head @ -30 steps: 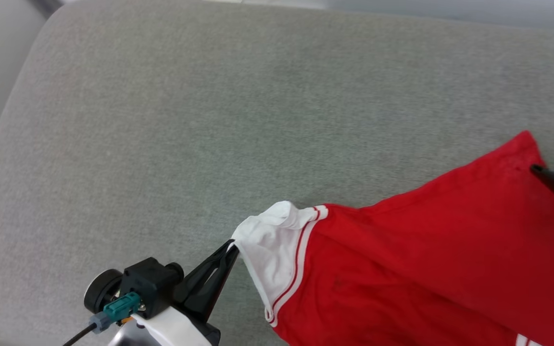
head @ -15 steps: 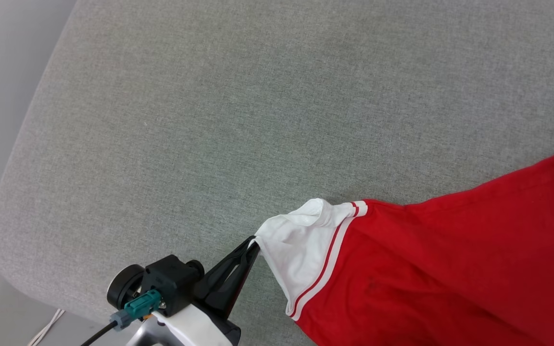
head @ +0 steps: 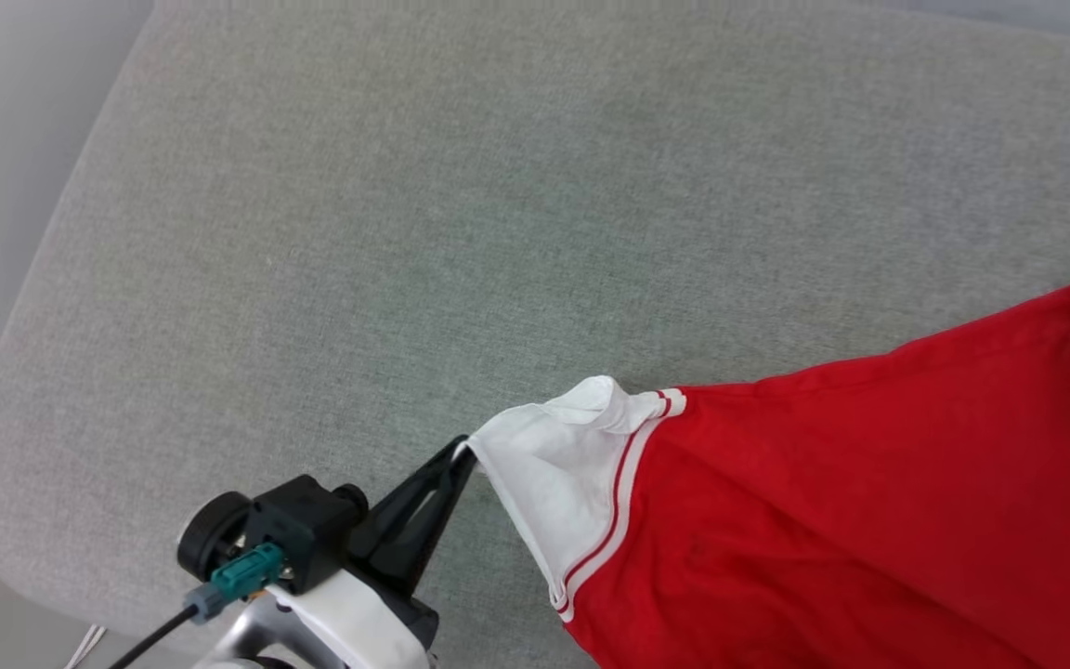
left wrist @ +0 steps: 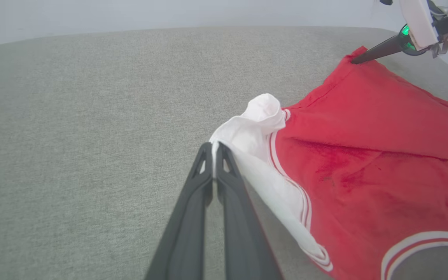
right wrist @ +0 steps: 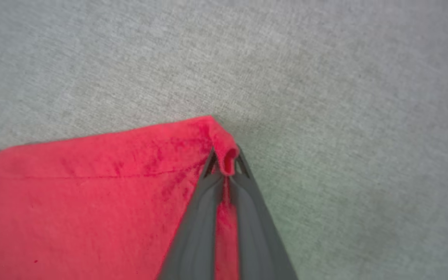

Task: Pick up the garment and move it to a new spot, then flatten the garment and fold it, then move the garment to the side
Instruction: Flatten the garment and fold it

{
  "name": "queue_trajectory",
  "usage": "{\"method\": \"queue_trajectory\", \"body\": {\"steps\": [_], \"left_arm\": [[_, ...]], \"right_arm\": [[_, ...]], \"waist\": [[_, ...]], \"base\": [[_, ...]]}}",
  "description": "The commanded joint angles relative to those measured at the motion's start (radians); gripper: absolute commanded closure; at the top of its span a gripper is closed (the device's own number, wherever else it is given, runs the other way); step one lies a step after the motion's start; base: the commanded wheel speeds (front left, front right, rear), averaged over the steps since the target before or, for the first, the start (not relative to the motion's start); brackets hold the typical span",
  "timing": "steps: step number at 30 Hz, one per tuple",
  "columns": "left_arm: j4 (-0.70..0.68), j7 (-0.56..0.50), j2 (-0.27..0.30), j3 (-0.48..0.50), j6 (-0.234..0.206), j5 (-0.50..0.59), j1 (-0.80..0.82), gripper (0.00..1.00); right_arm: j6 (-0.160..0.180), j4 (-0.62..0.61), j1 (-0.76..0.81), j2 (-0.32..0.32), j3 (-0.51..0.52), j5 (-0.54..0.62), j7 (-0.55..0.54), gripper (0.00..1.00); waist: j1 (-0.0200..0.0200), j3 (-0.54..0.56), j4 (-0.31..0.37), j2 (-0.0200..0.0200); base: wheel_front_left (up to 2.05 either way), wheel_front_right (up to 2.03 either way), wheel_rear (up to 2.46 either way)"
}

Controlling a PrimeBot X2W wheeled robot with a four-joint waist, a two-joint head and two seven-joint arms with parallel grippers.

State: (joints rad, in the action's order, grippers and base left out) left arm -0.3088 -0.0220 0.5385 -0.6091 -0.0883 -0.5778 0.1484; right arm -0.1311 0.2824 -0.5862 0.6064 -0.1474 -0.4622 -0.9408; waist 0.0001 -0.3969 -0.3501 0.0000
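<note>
L gripper (left wrist: 213,147) pinches garment (head: 869,502) sleeve, R gripper (right wrist: 226,161) its red corner

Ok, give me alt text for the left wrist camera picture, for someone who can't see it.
The left gripper, shut, pinches the edge of the white sleeve of a red shirt spread over a grey fabric surface. At the upper right, the right gripper holds the shirt's far red corner.

right gripper (right wrist: 226,165) closing from wide open a second ago, now pinching the red corner of the garment (right wrist: 91,202), head view's framing shifting slightly
</note>
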Motion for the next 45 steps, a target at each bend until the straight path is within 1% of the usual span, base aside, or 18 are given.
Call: {"method": "queue_trajectory", "body": {"steps": [1,6,11,18,22,27,31,32,37,45], "left_arm": [[-0.011,0.004,0.014,0.015,-0.009,-0.002,0.004,1.00],[-0.038,-0.003,0.056,0.055,-0.029,-0.005,-0.006,1.00],[-0.079,-0.008,0.104,0.106,-0.048,-0.005,0.002,1.00],[-0.148,-0.001,0.150,0.217,-0.088,-0.022,0.054,1.00],[-0.178,-0.001,0.183,0.291,-0.099,-0.029,0.113,1.00],[-0.210,-0.023,0.227,0.380,-0.103,-0.050,0.213,1.00],[-0.225,-0.034,0.248,0.439,-0.107,-0.067,0.303,1.00],[-0.225,-0.034,0.248,0.439,-0.107,-0.067,0.303,1.00],[-0.234,-0.044,0.261,0.477,-0.107,-0.065,0.430,1.00],[-0.175,-0.078,0.285,0.479,-0.072,-0.065,0.632,1.00]], "right_arm": [[0.001,0.008,-0.004,-0.012,-0.011,-0.015,0.033,1.00],[0.001,0.003,-0.040,-0.030,-0.017,-0.059,0.121,1.00],[0.001,-0.031,-0.068,-0.017,-0.026,-0.104,0.186,1.00],[0.001,-0.123,-0.113,-0.032,-0.004,-0.166,0.249,1.00],[0.001,-0.190,-0.140,-0.050,0.009,-0.183,0.272,1.00],[0.001,-0.278,-0.174,-0.079,0.025,-0.194,0.294,1.00],[0.001,-0.335,-0.201,-0.111,0.040,-0.195,0.307,1.00],[0.001,-0.335,-0.201,-0.111,0.040,-0.195,0.307,1.00],[0.001,-0.404,-0.221,-0.142,0.057,-0.187,0.304,1.00],[0.001,-0.476,-0.259,-0.183,0.090,-0.173,0.296,1.00]], "waist": [[-0.0001,0.048,0.037,0.0000],[-0.0001,0.129,0.099,0.0000],[-0.0001,0.203,0.164,0.0000],[-0.0001,0.280,0.255,0.0000],[-0.0001,0.304,0.306,0.0000],[-0.0001,0.317,0.365,0.0000],[-0.0001,0.323,0.405,0.0000],[-0.0001,0.323,0.405,0.0000],[-0.0001,0.317,0.444,0.0000],[-0.0001,0.263,0.480,0.0000]], "base": [[0.00,0.00,0.00],[0.00,0.00,0.00],[0.00,0.00,0.00],[0.00,0.00,0.00],[0.00,0.00,0.00],[0.00,0.00,0.00],[0.00,0.00,0.00],[0.00,0.00,0.00],[0.00,0.00,0.00],[0.00,0.00,0.00]]}}
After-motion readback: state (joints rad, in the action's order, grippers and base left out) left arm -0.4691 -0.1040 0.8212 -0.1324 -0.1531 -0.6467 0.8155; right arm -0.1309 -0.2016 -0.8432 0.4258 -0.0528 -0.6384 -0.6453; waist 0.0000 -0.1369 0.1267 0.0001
